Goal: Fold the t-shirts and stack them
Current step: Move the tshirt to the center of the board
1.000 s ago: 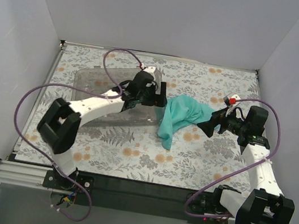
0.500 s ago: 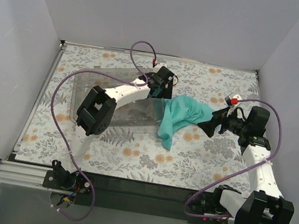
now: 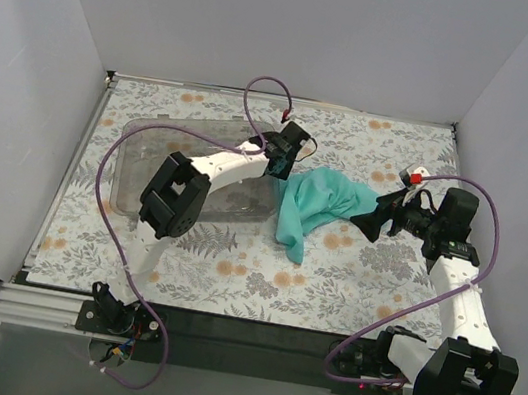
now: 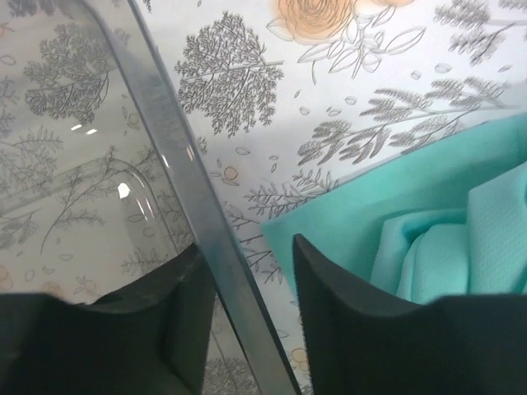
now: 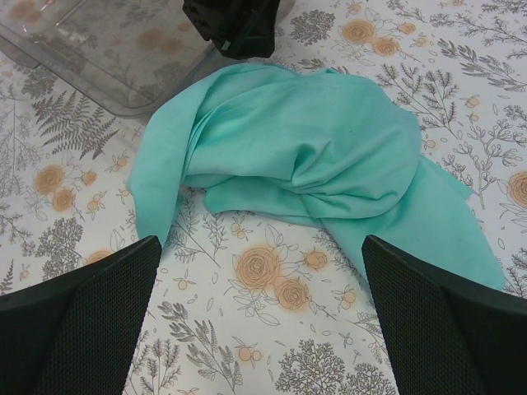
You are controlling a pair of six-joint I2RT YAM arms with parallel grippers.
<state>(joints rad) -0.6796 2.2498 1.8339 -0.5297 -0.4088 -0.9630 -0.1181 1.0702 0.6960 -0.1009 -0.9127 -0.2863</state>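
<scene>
Left end effector point(image 4: 247, 259) straddles the rim of the clear bin point(image 4: 169, 164), one finger inside the wall and one outside; whether it pinches the wall I cannot tell. Just beside its outer finger, on the floral desk point(image 4: 247, 90), lies the crumpled teal t-shirt point(image 5: 305, 148), close to the bin's corner. Right end effector point(image 5: 262, 247) hovers on the far side of the cloth, fingers spread wide and holding nothing, with the t-shirt lying ahead of it, between the two arms.
</scene>
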